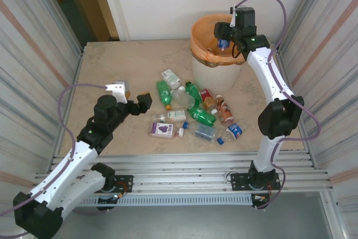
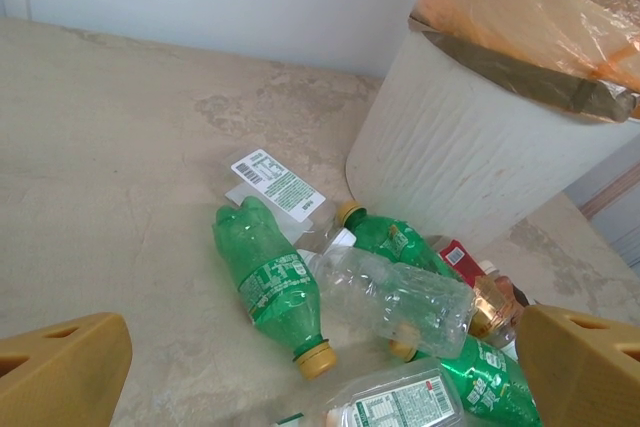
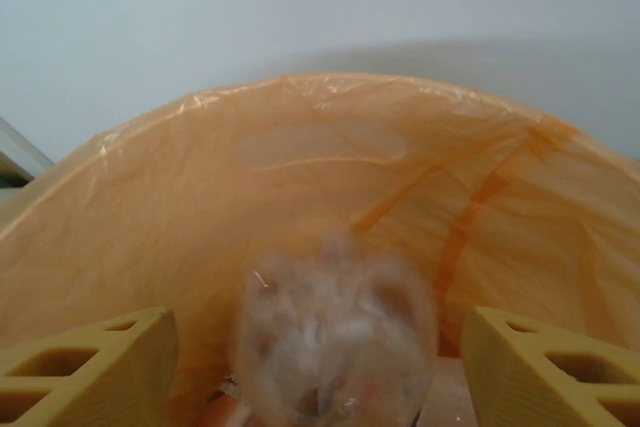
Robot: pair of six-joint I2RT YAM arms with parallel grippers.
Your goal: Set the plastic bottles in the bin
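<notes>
Left gripper: your left gripper is held well above the worktop, jaws spread wide and holding nothing.
Plastic bottles: the loose pile lies on the worktop ahead of your left gripper and off to its right, between it and the bin.
Green bottle: in your left wrist view a green bottle with a yellow cap lies on its side just ahead of the fingers, cap toward you.
Crushed clear bottle: it lies just right of the green one and touches it, resting across another green bottle.
Bin: the cream-white bin stands beyond the pile, ahead and to the right of your left gripper, with its orange bag folded over the rim.
Right gripper: your right gripper points down over the bin's mouth with its fingers released and standing wide.
Blurred clear bottle: it sits between those fingers with a gap on each side, inside the ring of the orange bag; you cannot tell what it rests on.
</notes>
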